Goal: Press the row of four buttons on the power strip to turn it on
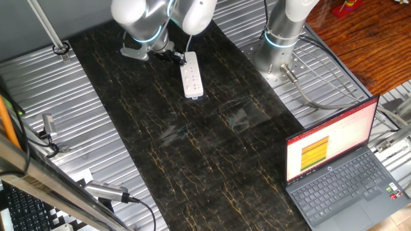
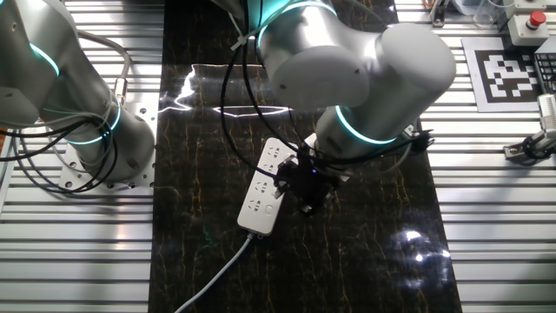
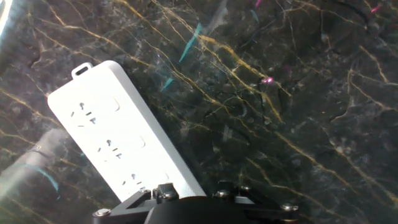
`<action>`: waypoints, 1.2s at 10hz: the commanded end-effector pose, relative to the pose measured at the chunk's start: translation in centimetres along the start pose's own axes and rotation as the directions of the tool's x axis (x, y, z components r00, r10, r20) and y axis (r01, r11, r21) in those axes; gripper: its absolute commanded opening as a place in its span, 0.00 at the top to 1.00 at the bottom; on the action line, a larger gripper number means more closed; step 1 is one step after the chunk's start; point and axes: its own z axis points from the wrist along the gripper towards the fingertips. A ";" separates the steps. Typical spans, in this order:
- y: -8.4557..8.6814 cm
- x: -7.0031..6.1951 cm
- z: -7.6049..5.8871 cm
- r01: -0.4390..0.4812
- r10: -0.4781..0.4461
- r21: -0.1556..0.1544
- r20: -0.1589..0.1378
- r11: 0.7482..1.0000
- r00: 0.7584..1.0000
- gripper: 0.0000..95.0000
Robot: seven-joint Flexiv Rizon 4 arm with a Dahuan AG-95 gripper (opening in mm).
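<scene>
A dark marble-patterned mat with gold veins (image 1: 192,160) covers the middle of the ribbed metal surface (image 1: 96,115), and an open laptop with an orange-and-red screen (image 1: 334,167) sits at about four o'clock in one fixed view. The slim white plastic power strip with rounded ends (image 1: 192,77) lies flat on the mat toward twelve o'clock in that same view, its thin white cord (image 2: 213,278) trailing off one end toward seven o'clock in the other fixed view. The black two-finger hand (image 2: 304,184) hangs over the strip's long edge, at about three o'clock of it in the other fixed view; its fingers are partly spread. The hand view shows the strip at about eight o'clock, with faint rounded buttons beside the socket holes. The strip looks light, rigid and smooth, so it would likely skid on the mat if pushed sideways, and the cord will do little to anchor it. No grasp seems needed: the safest contact is probably a straight downward press on each button's centre, along the row.
</scene>
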 end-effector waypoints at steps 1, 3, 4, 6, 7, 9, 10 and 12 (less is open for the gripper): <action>0.5 -0.4 0.1 -0.009 0.009 -0.002 -0.001 1.000 1.000 0.60; 0.9 -0.6 0.0 -0.016 0.016 0.003 -0.004 1.000 1.000 0.60; 0.9 -0.6 0.2 -0.016 0.016 0.006 -0.005 1.000 1.000 0.60; 0.8 -0.7 0.5 -0.016 0.016 0.007 -0.004 1.000 1.000 0.80; 0.7 -0.8 0.8 -0.016 0.016 0.006 -0.001 1.000 1.000 0.80; 0.9 -0.6 0.6 -0.019 0.019 -0.005 -0.008 1.000 1.000 0.80; 1.0 -0.5 0.4 -0.015 0.015 0.002 -0.009 1.000 1.000 0.60; 1.0 -0.5 0.5 -0.013 0.013 0.000 -0.007 1.000 1.000 0.60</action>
